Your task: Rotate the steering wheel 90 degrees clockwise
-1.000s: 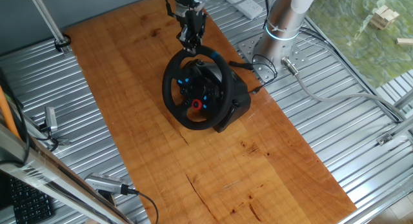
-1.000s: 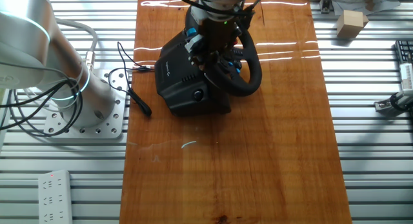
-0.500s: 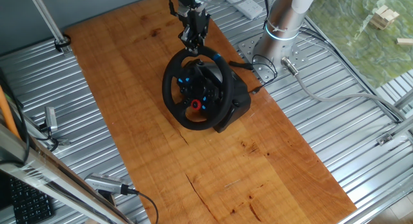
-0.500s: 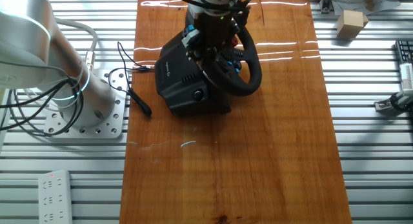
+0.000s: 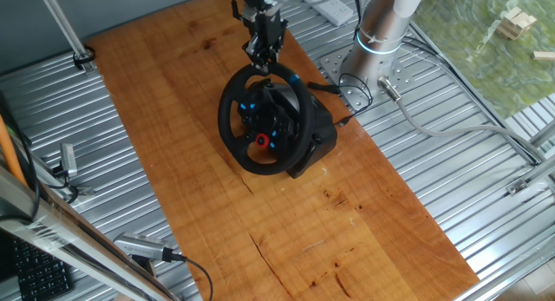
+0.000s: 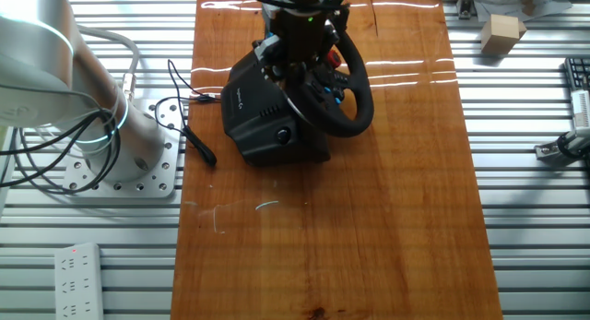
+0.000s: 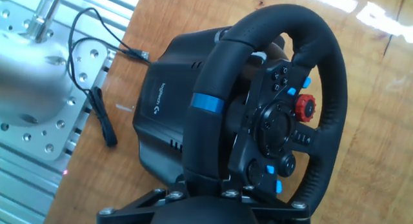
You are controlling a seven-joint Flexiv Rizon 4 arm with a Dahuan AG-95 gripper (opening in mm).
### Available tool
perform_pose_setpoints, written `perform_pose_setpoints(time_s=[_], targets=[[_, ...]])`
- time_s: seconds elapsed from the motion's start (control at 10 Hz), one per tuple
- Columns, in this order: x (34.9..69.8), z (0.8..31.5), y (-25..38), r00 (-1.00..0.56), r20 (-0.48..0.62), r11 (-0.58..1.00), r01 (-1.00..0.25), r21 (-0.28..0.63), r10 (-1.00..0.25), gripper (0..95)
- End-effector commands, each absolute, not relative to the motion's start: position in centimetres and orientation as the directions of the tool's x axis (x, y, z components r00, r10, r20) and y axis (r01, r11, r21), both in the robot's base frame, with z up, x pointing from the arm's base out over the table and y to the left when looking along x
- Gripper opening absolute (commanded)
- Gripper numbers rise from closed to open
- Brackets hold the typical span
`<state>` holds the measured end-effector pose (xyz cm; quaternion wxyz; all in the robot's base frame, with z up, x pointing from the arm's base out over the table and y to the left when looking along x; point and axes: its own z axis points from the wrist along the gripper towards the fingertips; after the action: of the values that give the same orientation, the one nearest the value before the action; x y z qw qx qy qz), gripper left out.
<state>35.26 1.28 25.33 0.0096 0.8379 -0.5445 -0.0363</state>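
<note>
The wheel stands on its black base toward the far end of the wooden tabletop, tilted so its face looks out over the long bare stretch of board. In one fixed view the gripper holds the top of the rim, with the arm's silver pedestal close by on the ribbed metal bench. The base sits near the board's edge on the pedestal side, where a black cable trails off onto the mounting plate; the opposite side and the near end of the board lie open. The other fixed view shows the gripper body covering the wheel's upper rim from above. The hand view looks down on the rim, its blue centre stripe turned toward the left of the picture and the red button on the hub's right. The fingers show at the bottom of that view, on either side of the rim.

Compared with a second ago, the gripper has risen slightly and moved with the rim toward the pedestal side. The wheel has turned slightly clockwise; the base has not shifted.
</note>
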Motion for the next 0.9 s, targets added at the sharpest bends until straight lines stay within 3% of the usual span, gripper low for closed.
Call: perform_pose_setpoints(time_s=[0.1,0.9], targets=[[35.0,25.0,1.6,0.379,-0.048,-0.382,-0.923,0.051,-0.924,0.0],[34.9,25.0,3.2,0.253,-0.036,-0.254,-0.966,0.041,-0.967,0.0]])
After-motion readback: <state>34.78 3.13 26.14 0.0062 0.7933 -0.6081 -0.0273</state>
